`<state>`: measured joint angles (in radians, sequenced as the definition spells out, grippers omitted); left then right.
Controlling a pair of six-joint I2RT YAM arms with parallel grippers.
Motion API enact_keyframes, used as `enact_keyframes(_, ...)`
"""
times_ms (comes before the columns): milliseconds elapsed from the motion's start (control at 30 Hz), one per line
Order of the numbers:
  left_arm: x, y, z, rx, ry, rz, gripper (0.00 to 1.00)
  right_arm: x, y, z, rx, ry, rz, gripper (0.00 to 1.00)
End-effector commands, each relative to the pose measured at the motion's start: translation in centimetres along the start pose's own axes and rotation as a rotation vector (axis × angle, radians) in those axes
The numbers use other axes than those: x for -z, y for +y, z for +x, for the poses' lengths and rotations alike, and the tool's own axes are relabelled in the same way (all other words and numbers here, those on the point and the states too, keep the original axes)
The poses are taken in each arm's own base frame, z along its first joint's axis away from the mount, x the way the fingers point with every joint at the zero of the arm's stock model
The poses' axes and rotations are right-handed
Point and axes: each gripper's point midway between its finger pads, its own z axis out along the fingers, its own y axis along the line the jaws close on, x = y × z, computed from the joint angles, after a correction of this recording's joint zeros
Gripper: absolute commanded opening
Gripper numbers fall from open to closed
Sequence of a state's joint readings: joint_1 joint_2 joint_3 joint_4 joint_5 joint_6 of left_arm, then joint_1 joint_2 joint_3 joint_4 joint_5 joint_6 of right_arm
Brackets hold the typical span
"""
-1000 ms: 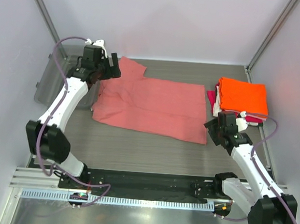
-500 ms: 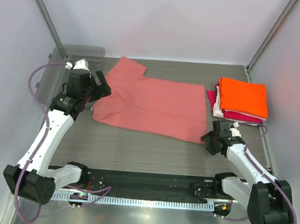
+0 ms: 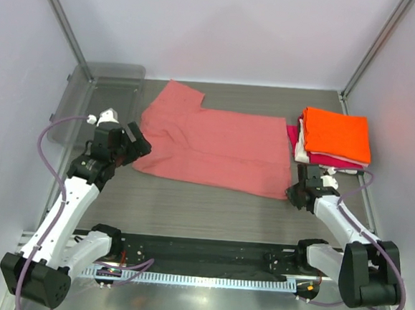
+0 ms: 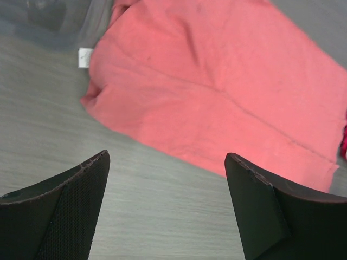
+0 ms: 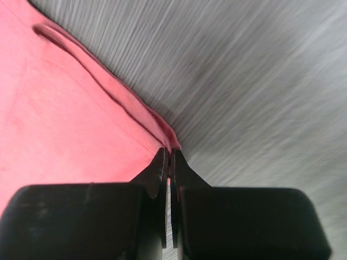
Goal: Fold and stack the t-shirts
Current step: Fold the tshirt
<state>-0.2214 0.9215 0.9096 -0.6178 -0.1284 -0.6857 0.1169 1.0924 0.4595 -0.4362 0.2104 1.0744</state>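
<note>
Four shirts on the table (image 3: 211,205). Landmark for all positions: the salmon-pink shirt (image 3: 212,144), which lies spread open and flat at mid-table, one sleeve sticking out at its far-left corner.

Stack: just off the salmon-pink shirt's right edge, three folded shirts are piled. The orange shirt (image 3: 336,133) is on top, a white shirt (image 3: 301,149) shows as a thin band beneath it, and a magenta-red shirt (image 3: 345,164) peeks out at the bottom. The stack does not touch the salmon-pink shirt as far as the top view shows.

Left tool (image 3: 136,142): just off the salmon-pink shirt's left edge, pointing toward it. The wrist view shows the left tool (image 4: 165,162) with fingers spread wide and nothing between them, bare table (image 4: 135,211) below, the salmon-pink shirt (image 4: 217,81) ahead. A small white label (image 4: 84,57) sits at that shirt's left hem.

Right tool (image 3: 296,194): at the salmon-pink shirt's near-right corner. In the wrist view the right tool (image 5: 169,160) has its fingers pressed together, pinching the tip of that corner of the salmon-pink shirt (image 5: 65,119); a pink sliver shows between them. The hem is wrinkled leading into the pinch.

Tray (image 3: 104,93): clear grey plastic, off the salmon-pink shirt's far-left corner, against the left wall.
</note>
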Motion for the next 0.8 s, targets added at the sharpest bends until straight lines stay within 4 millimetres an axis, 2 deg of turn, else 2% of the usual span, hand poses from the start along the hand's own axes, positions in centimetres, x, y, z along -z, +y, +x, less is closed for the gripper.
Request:
enact_keyframes(0,-0.9,0.2,2.2,0.067,0.037,0.010,0.86,1.3,-1.2,-3.5,0.005,-0.128,0.040,0.01)
enact_keyframes(67,-1.5,0.5,3.9,0.064,0.062,0.002,0.85,1.3,-2.3,-5.2,-0.017,-0.147,0.068,0.01)
enact_keyframes(200,-2.4,1.6,6.1,0.060,0.080,-0.031,0.79,0.9,-2.7,-5.6,-0.002,-0.121,0.097,0.04)
enact_keyframes(267,-2.8,1.9,6.4,0.064,0.069,-0.033,0.76,0.7,-2.5,-5.5,0.019,-0.103,0.104,0.04)
enact_keyframes(300,-3.1,2.7,6.8,0.060,0.061,-0.059,0.76,0.5,-2.6,-5.3,0.024,-0.094,0.111,0.04)
enact_keyframes(533,-5.1,3.6,6.2,0.058,-0.003,-0.108,0.71,0.8,-2.1,-6.6,0.071,-0.133,0.102,0.07)
enact_keyframes(567,-5.4,3.8,6.3,0.060,-0.002,-0.119,0.68,1.0,-1.8,-6.9,0.075,-0.135,0.099,0.10)
enact_keyframes(633,-6.0,3.9,6.8,0.079,0.000,-0.114,0.67,1.2,-1.8,-7.0,0.119,-0.126,0.104,0.26)
enact_keyframes(700,-6.6,3.6,7.5,0.101,0.014,-0.092,0.65,1.7,-1.0,-7.4,0.148,-0.129,0.075,0.44)
enact_keyframes(767,-7.1,4.0,8.8,0.115,0.046,-0.094,0.64,2.6,-0.1,-8.0,0.174,-0.147,0.031,0.47)
